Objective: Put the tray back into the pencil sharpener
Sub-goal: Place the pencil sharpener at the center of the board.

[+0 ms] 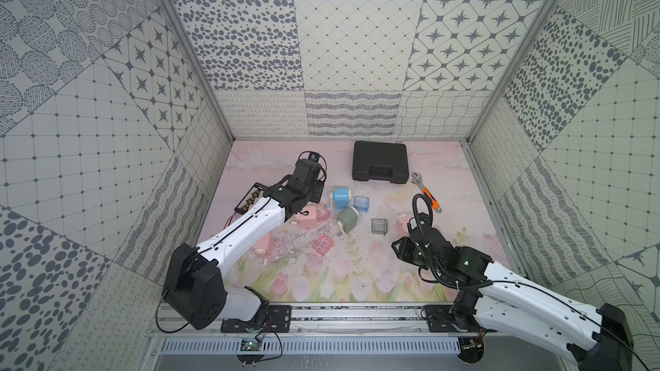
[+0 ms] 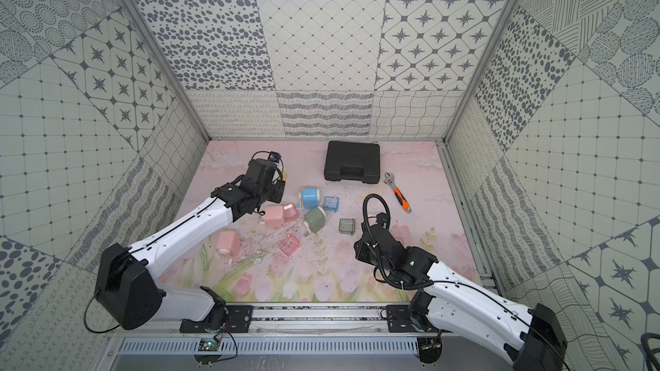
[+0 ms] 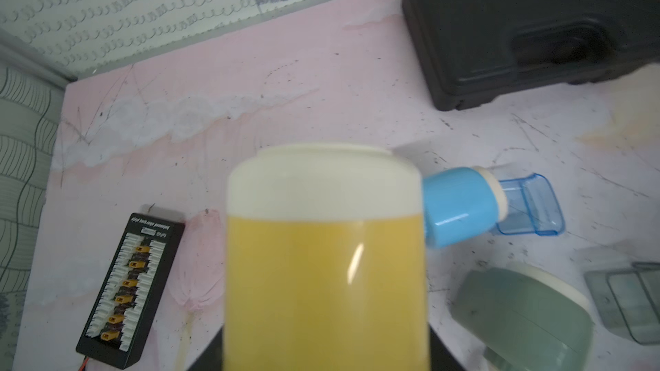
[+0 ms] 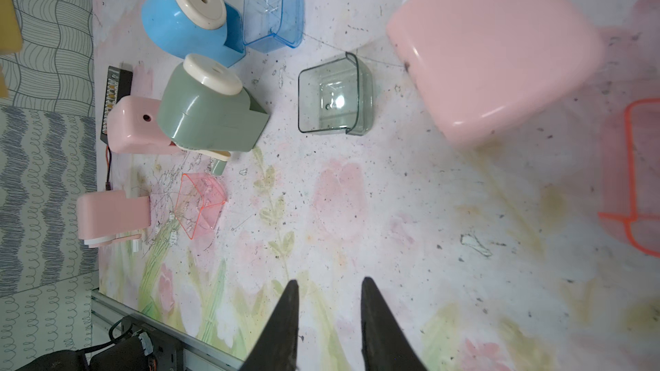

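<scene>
Two dark fingers (image 4: 285,322) of the right gripper (image 4: 329,280) stand a narrow gap apart with nothing between them. They are over bare floral surface (image 1: 321,280), on the near side of the green sharpener (image 1: 347,218).

Nearer than that sharpener and slightly to the robot's left lies a loose pink tray (image 1: 323,244). A pink sharpener (image 1: 263,248) lies further left, partly under the left arm. Just to the right of the green sharpener sits a grey-green tray (image 1: 379,226), apart from it.

Further right, a second pink sharpener (image 4: 493,51) lies near an orange-rimmed tray (image 4: 632,173). The wrist view's edge cuts this tray off, and the right arm mostly hides it in both top views.

Just beyond the green sharpener lie the blue sharpener (image 1: 341,197) and, beside it, the blue tray (image 1: 361,204).

Left of the green sharpener and further back, the left gripper (image 3: 325,351) is clamped on a yellow sharpener (image 3: 325,244), which hides its fingertips. A black connector board (image 3: 128,290) lies further left, its white print too blurred to read.

Farthest beyond the green sharpener, by the back wall, sits a black case (image 1: 380,161).
</scene>
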`<state>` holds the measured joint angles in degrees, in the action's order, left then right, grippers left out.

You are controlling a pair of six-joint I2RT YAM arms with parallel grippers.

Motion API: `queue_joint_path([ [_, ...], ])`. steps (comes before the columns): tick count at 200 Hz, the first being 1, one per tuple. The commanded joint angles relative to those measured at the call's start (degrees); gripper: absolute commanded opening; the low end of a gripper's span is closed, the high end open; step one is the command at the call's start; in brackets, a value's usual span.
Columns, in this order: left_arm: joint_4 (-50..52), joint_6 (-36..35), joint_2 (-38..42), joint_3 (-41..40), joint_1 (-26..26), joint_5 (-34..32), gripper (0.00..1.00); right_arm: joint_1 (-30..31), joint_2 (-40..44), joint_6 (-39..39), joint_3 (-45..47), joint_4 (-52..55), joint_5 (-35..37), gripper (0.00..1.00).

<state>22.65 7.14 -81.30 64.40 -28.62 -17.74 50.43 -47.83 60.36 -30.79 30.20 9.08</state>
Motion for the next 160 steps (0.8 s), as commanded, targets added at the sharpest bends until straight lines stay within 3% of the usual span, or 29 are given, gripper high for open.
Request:
queue_joint_path([
  [1, 1.94, 5.30, -7.11, 4.41, 10.15, 4.29, 0.00, -0.31, -1.89, -1.99, -2.11, -3.42, -0.33, 0.32],
  [58, -0.11, 8.15, -18.22, 6.97, 19.55, 12.96, 0.00, -0.37, -1.30, -1.82, -1.29, -3.98, -0.29, 0.32],
  [160, 1.99, 6.68, -28.08, 9.47, 19.22, 11.74, 0.00, -0.53, -3.03, -1.47, -0.48, -6.55, -0.91, 0.32],
])
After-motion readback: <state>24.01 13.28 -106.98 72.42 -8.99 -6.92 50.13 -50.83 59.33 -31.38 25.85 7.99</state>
